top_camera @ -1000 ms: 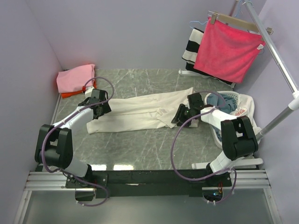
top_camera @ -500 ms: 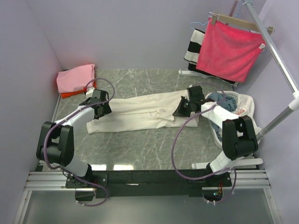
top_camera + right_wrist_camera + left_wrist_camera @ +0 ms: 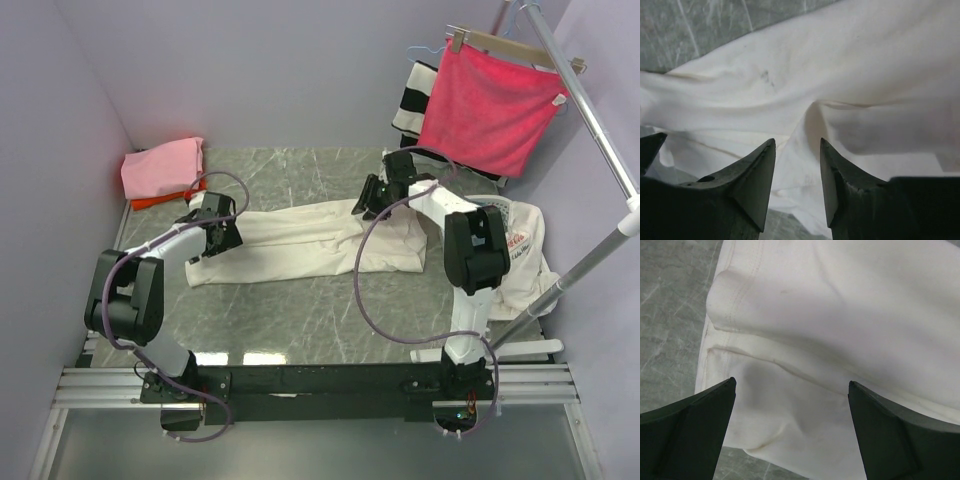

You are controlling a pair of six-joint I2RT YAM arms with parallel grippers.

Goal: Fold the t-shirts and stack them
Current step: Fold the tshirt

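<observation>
- My left gripper (image 3: 790,385) stands wide open and empty, over the cream tee's (image 3: 300,245) left end.
- My right gripper (image 3: 797,142) is partly open, pinching nothing, above the tee's far edge.
- The pink shirt (image 3: 160,165) lies folded atop the orange-red shirt (image 3: 150,203), back-left.

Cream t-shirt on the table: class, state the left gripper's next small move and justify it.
Probably lower the left gripper and close on the hem of the cream t-shirt: the jaws stand wide open over that edge, holding nothing, so folding cannot begin yet.
</observation>
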